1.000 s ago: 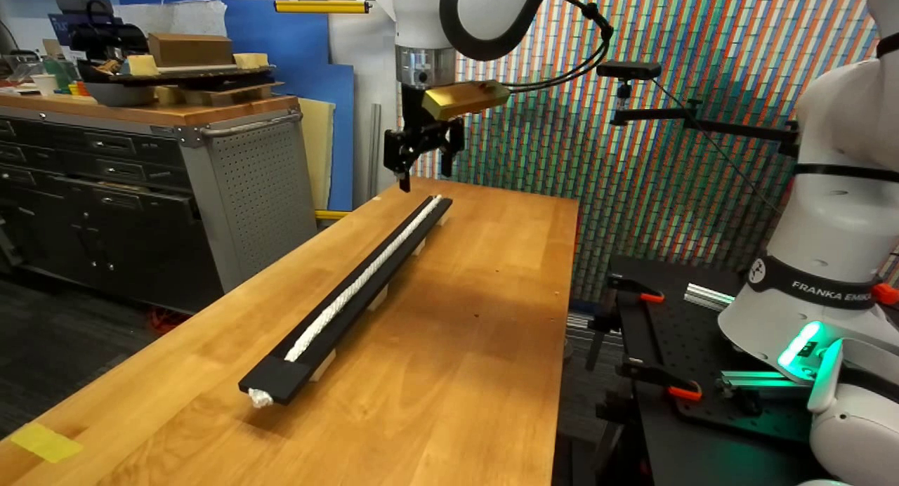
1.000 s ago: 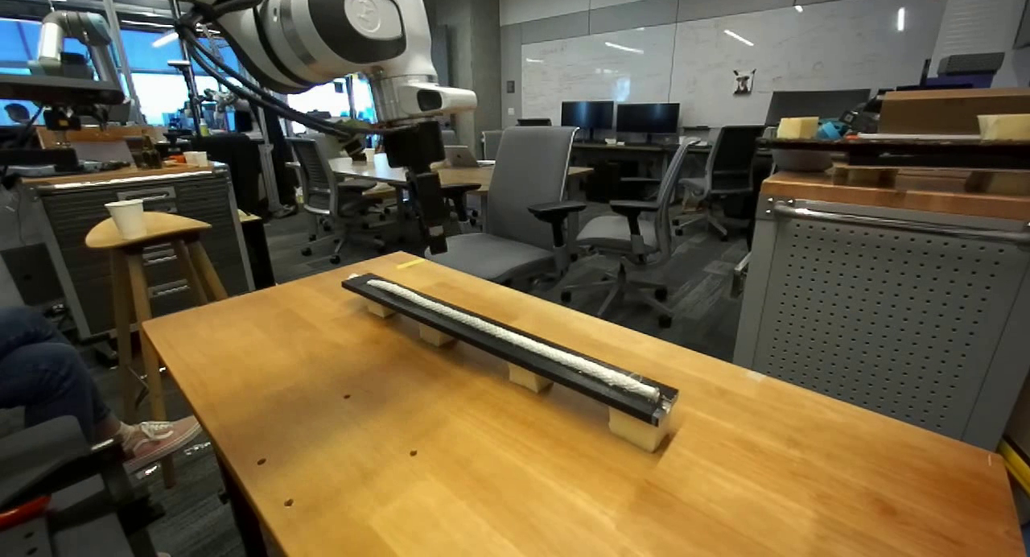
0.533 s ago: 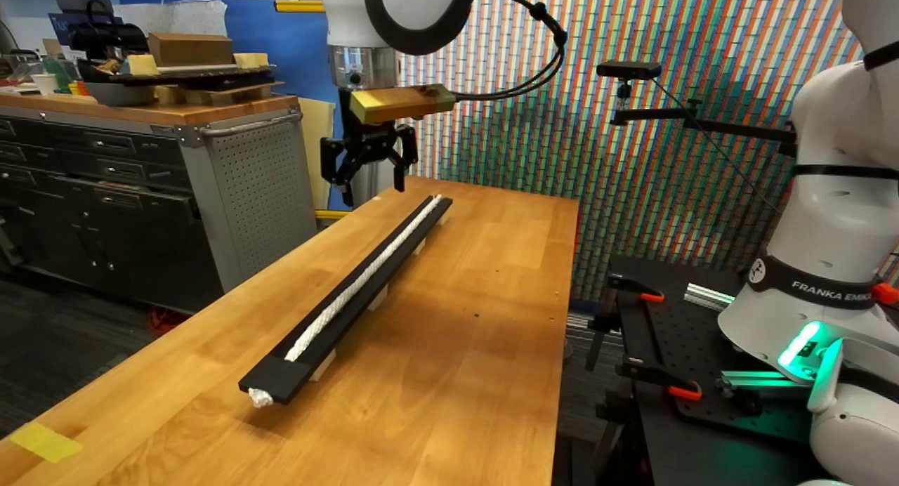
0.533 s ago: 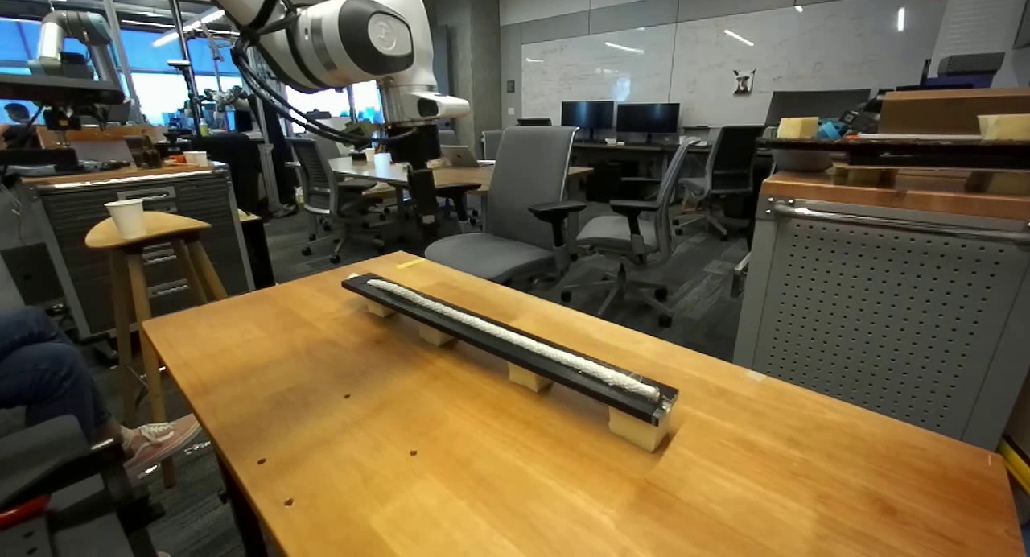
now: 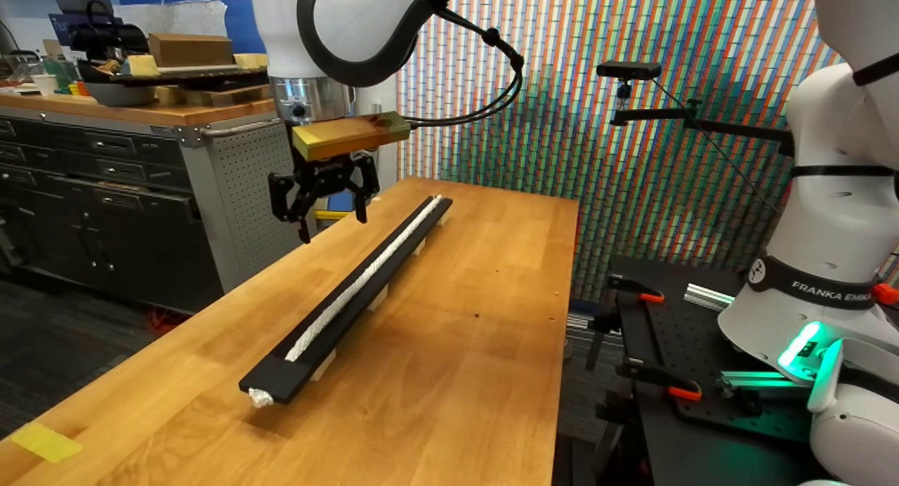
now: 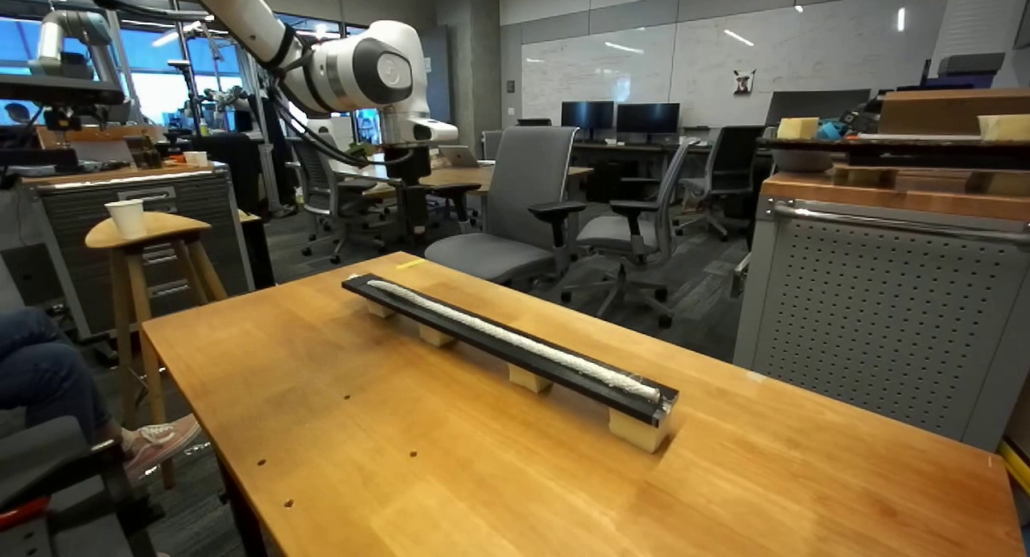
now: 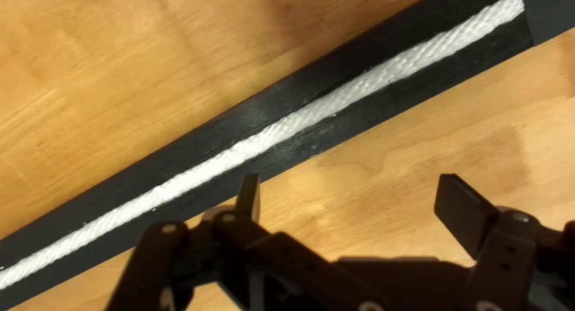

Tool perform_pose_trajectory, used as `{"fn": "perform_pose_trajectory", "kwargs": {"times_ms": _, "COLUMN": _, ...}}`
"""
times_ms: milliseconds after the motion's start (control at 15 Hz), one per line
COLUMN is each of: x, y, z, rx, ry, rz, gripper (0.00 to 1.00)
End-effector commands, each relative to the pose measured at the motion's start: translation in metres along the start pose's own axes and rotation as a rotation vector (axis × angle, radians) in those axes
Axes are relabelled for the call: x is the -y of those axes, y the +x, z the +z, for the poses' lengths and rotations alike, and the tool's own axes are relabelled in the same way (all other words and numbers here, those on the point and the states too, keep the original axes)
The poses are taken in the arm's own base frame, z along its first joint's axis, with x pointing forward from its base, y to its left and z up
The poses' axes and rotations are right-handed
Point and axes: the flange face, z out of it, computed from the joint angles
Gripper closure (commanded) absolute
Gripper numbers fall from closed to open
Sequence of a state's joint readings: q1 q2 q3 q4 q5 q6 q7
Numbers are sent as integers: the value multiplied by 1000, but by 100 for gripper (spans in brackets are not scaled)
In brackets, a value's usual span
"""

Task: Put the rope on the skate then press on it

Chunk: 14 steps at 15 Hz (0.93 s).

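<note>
The cream-white rope lies straight along the groove of the long black skate in both exterior views. It passes under a flat black end piece of the skate, and a frayed white end sticks out below. My gripper is open and empty, high above the table with fingers pointing down. In the wrist view the gripper spans bare wood beside the skate. One of its fingers overlaps the skate's edge. The rope runs past ahead of the fingertips, not between them.
The skate rests on several small pale blocks on the wooden table. Yellow tape marks a table corner. A steel cabinet stands past the table's long edge. Office chairs stand beyond the table's far end.
My gripper has moved left in an exterior view, along the skate, and turned somewhat. In the last half second it has also come lower. The rope and skate have not moved.
</note>
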<state>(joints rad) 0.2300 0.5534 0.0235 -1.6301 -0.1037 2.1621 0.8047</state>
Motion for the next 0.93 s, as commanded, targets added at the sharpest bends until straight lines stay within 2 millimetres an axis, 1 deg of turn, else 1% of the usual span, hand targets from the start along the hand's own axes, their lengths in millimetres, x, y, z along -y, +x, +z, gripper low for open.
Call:
{"fn": "perform_pose_trajectory", "kwargs": {"times_ms": 0, "x": 30, "y": -9, "z": 1, "rx": 71, "ry": -1, "rz": -89, "gripper": 0}}
{"fn": "perform_pose_trajectory", "kwargs": {"times_ms": 200, "x": 47, "y": -21, "z": 9, "rx": 90, "ry": -14, "rz": -154, "gripper": 0}}
{"fn": "perform_pose_trajectory", "kwargs": {"times_ms": 400, "x": 64, "y": -30, "z": 22, "rx": 89, "ry": -17, "rz": -196, "gripper": 0}}
{"fn": "perform_pose_trajectory", "kwargs": {"times_ms": 733, "x": 80, "y": -33, "z": 49, "rx": 99, "ry": -26, "rz": -230, "gripper": 0}}
{"fn": "perform_pose_trajectory", "kwargs": {"times_ms": 867, "x": 84, "y": -34, "z": 55, "rx": 117, "ry": -21, "rz": -253, "gripper": 0}}
